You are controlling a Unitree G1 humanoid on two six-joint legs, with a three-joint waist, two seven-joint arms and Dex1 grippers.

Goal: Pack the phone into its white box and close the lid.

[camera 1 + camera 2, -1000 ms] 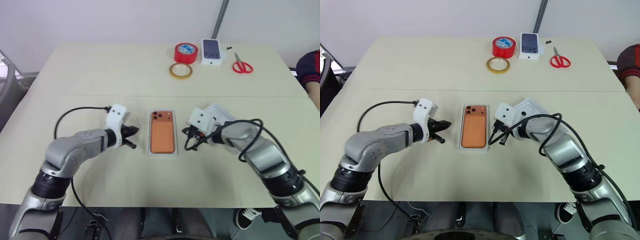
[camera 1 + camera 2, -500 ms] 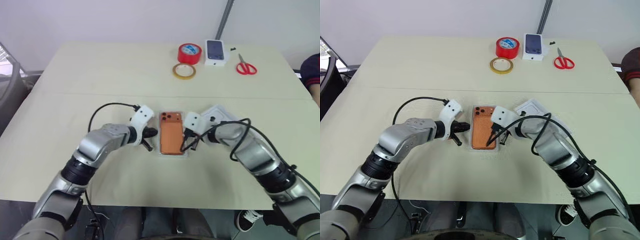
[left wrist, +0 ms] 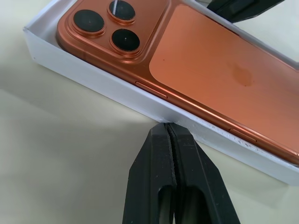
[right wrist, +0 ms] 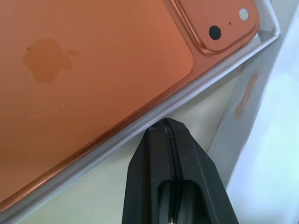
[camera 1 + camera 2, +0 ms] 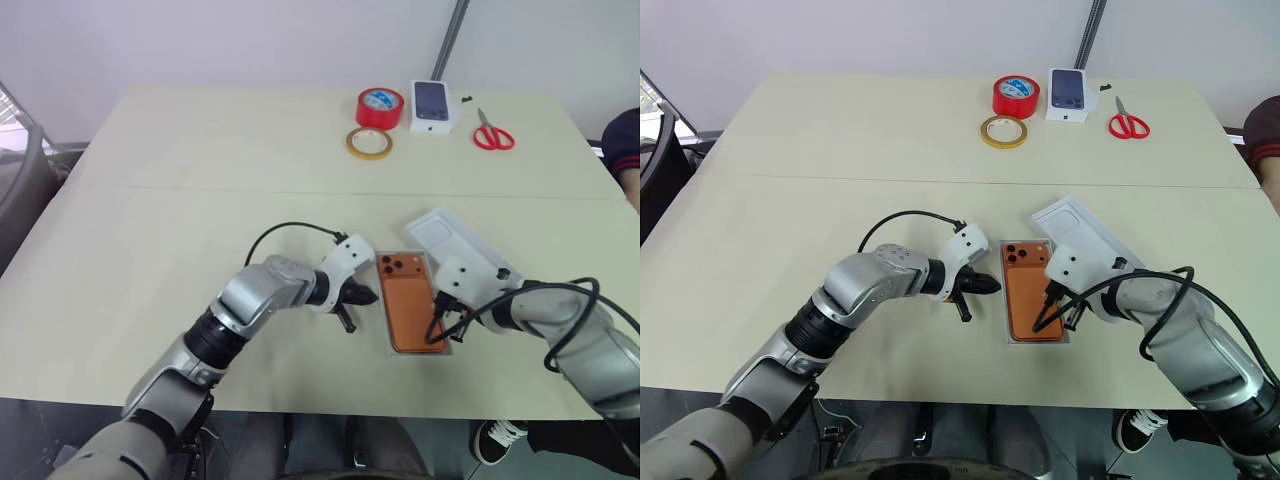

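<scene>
Left eye view: the slim orange phone (image 5: pixel 405 302) lies camera-side up in the shallow white box (image 5: pixel 386 322) on the pale beige table (image 5: pixel 200 170), the white lid (image 5: pixel 456 245) just beside it. Left gripper (image 5: pixel 362 296) and right gripper (image 5: pixel 440 322), both pinched closed and empty, flank the box. Far back sit a red tape roll (image 5: pixel 380 106), a tan tape ring (image 5: pixel 368 143), a smaller white phone box (image 5: pixel 431 104) and red scissors (image 5: pixel 491 131).

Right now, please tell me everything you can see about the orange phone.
The phone is slim, orange, with a smooth glossy back, a faint logo mark at the centre and three dark lenses in a raised corner block. It lies flat, back up, inside the white box, lenses toward the far end, its side edge with slim buttons showing above the box wall. The left gripper and the right gripper flank the box, jaws shut, tips at its walls; neither holds the phone.
</scene>
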